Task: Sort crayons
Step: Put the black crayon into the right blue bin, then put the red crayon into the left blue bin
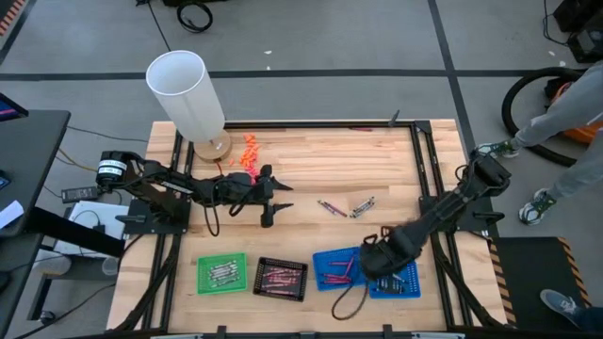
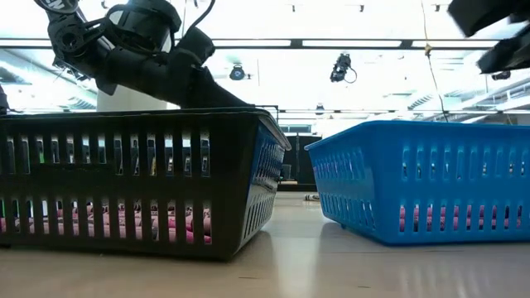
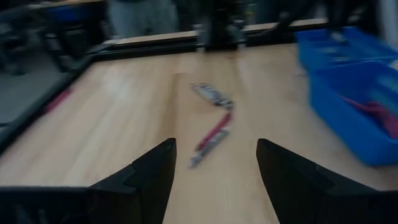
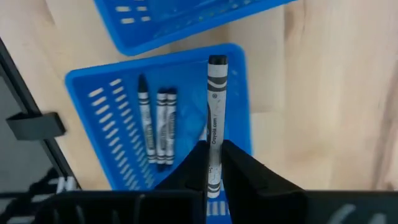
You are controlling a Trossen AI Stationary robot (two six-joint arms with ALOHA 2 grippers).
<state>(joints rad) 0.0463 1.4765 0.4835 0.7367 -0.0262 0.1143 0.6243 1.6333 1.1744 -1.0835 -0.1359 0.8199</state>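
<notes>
Sorting was under way, and the step in hand was a drop into a tray. A silver-grey crayon was pinched between the pressed-together fingers of the right gripper, its free end pointing away from the wrist. Directly below the gripper lay a small blue tray, in which three grey crayons were already lined up side by side. A second blue tray, just beyond the first, held pinkish crayons, as seen in the high view. The held crayon was judged to belong with the grey ones beneath it.

The next move appeared to call for the fingers to be parted while the crayon was over the tray floor rather than over the rim nearest the bare wood, since its tip was seen close to that edge; a small shift toward the three lying crayons would probably be safer.

The left gripper was held low over the table with its fingers spread wide and nothing between them. Ahead of those fingers, a few loose crayons lay on the wood, a red one nearest and a grey one touching its far end. These were judged the next to be picked up.
</notes>
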